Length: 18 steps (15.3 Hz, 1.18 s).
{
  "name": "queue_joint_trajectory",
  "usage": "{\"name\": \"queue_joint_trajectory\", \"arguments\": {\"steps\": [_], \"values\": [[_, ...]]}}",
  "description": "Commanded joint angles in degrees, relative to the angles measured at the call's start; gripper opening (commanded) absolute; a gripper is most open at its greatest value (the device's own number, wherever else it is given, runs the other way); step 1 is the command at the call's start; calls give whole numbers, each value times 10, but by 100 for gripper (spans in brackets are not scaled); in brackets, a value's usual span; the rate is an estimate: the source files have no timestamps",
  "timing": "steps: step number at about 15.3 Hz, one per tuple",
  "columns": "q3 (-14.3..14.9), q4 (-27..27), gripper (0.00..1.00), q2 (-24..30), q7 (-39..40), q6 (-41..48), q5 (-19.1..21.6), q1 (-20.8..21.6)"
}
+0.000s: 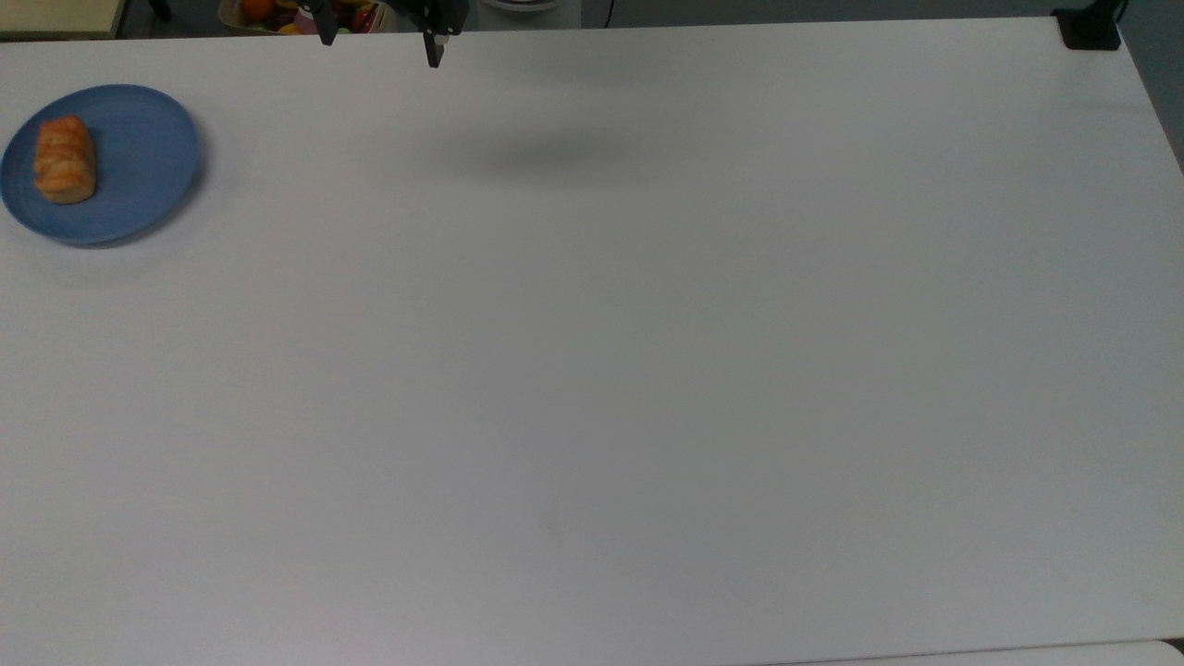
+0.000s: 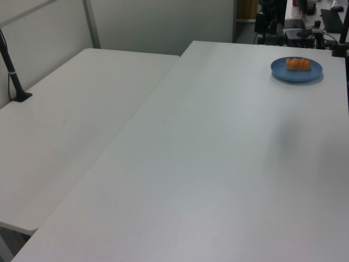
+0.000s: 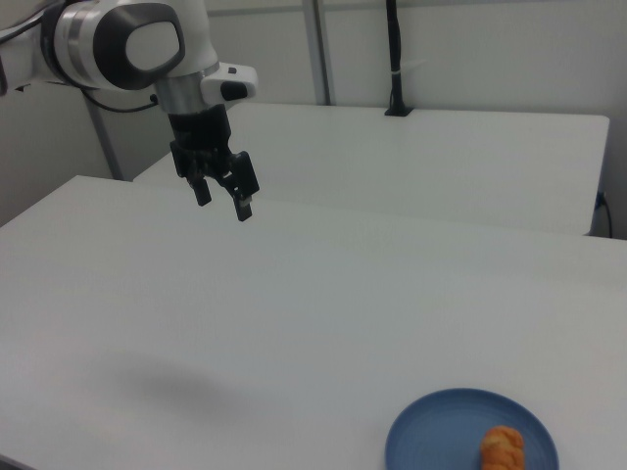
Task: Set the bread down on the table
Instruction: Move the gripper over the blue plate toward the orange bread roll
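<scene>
The bread (image 1: 65,158), a small golden-orange ridged roll, lies on a round blue plate (image 1: 148,176) at the top view's far left. It also shows as the bread (image 2: 298,64) in the left view and the bread (image 3: 503,449) in the right view. The plate stands on the white table (image 1: 592,370). My gripper (image 3: 224,202) hangs open high above the table, far from the plate, with nothing between its fingers. In the top view the gripper (image 1: 379,48) is at the upper edge.
A second white table (image 2: 65,125) adjoins on the left view's left. A black clamp base (image 1: 1090,30) sits at the top view's upper right corner. A black pole (image 3: 394,59) stands clamped on the far table in the right view.
</scene>
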State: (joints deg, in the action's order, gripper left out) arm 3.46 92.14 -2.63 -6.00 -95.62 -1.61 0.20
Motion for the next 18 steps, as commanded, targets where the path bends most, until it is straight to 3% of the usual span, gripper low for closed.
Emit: {"name": "queue_joint_trajectory", "arguments": {"steps": [1,13,18], "values": [[15,14,100,17,5,10,-6,13],[29,12,100,21,14,8,-3,13],[65,11,100,24,72,3,-1,12]]}}
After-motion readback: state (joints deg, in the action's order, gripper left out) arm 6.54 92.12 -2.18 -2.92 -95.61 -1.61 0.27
